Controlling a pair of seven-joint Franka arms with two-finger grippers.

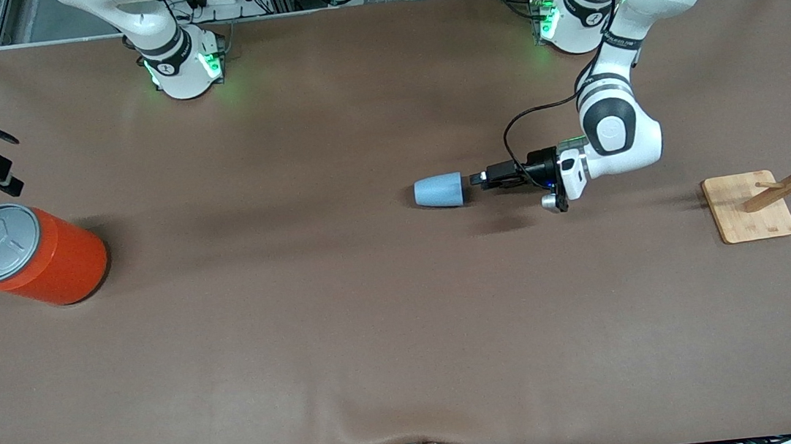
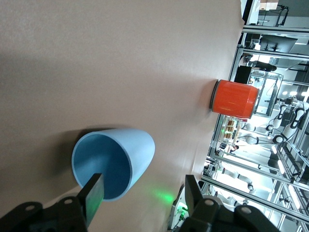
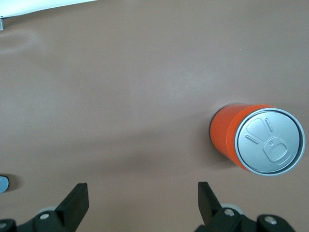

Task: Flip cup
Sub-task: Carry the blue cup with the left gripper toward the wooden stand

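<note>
The cup [image 1: 439,192] lies sideways, mouth at the left pincer [image 1: 476,179].

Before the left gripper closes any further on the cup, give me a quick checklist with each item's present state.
1. Cup lies on its side, mouth toward the left gripper: ok.
2. One finger inside the mouth, the other outside the wall: not yet.
3. Rim firmly clamped: not yet.
4. Orange-red can stands well away, at the right arm's end: ok.
5. Wooden rack apart from the arm: ok.
6. Right gripper open, waiting near the can: ok.
</note>
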